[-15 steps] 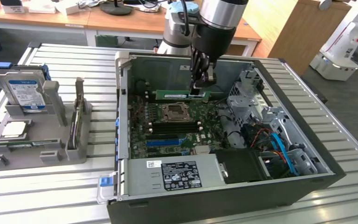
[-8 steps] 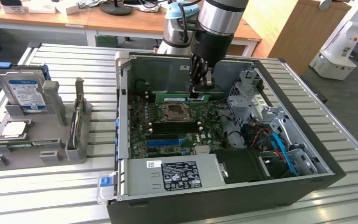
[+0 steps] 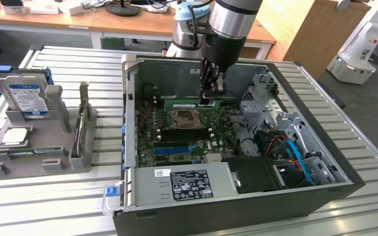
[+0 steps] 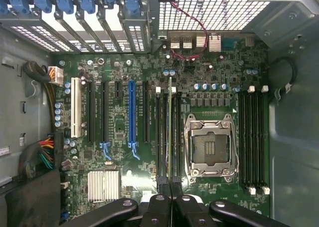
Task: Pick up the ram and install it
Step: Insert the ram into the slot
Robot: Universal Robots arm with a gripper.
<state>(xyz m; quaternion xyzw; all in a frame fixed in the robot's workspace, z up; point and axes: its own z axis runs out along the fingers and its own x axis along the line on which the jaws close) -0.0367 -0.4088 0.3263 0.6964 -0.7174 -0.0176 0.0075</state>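
Nearest in the exterior view is the power supply (image 3: pixel 189 184) at the front of the open PC case (image 3: pixel 346 162), which sits on the slatted tabletop (image 3: pixel 51 201). Behind that comes the motherboard (image 3: pixel 175 142) with its CPU socket (image 3: pixel 187 118). Just past the socket, the ram (image 3: pixel 179 104) stands on edge. The hand (image 3: pixel 208 101) comes straight down on it and pinches it near the end on the exterior view's right, fingers narrow and clamped on the stick. From the wrist, the ram (image 4: pixel 170 127) is edge-on, running out from the hand (image 4: pixel 170 184) along the slots beside the socket. Can't tell if it's seated.
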